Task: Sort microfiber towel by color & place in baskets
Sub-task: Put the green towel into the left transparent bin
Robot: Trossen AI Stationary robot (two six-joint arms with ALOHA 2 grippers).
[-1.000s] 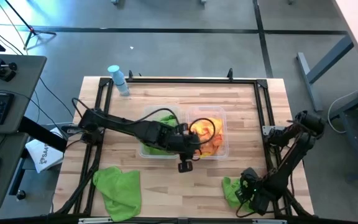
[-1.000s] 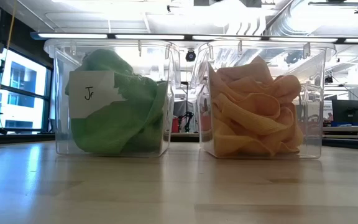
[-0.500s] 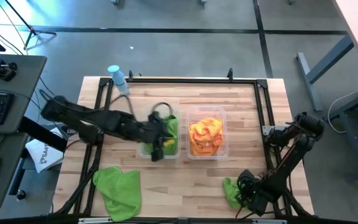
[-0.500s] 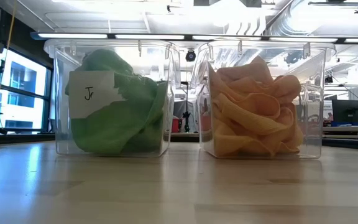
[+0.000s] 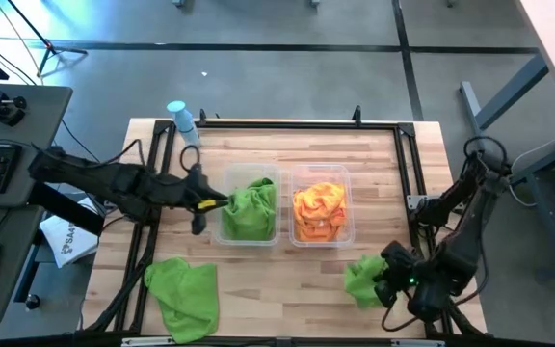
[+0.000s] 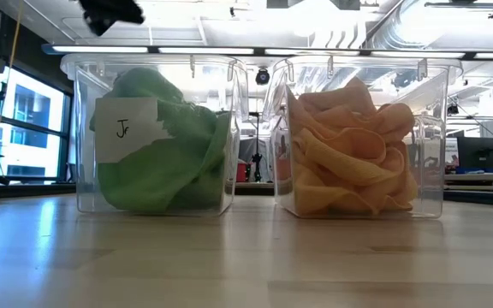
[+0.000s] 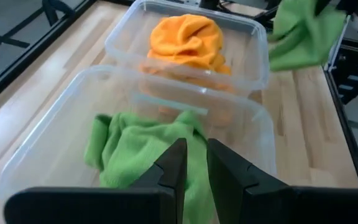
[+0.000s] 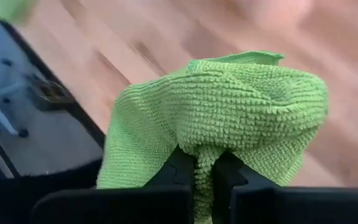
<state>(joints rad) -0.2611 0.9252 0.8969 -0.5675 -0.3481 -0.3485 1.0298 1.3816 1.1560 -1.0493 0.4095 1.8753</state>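
Two clear baskets stand side by side mid-table. The left one [image 5: 258,173] holds green microfiber towels [image 5: 249,210], the right one [image 5: 347,231] orange ones [image 5: 318,210]. My left gripper [image 5: 200,204] hovers just left of the green basket, open by a narrow gap [image 7: 196,152] with nothing between its fingers. Near the front right corner my right gripper [image 5: 385,275] is shut on a green towel [image 5: 362,280]. Another green towel [image 5: 183,294] lies spread flat on the table at the front left. My right gripper pinches a bunched fold of the green towel [image 8: 205,149] between its two fingers, coming slanting from above. The cloth bulges over the fingertips and drapes down around them. In the left wrist view the towel [image 7: 300,34] hangs slack, lifted off the wood.
A pale-blue bottle [image 5: 183,123] stands at the table's far left corner. A black frame rail [image 5: 277,123] runs along the table's edges. The green basket carries a white label [image 6: 125,128] on its near wall. Bare wood lies in front of both baskets.
My left gripper has drawn back from above the orange basket toward the table's left edge, past the green basket. My right gripper has risen from the table at the front right, taking the green towel with it; the towel, lying on the wood before, now hangs bunched from the fingers.
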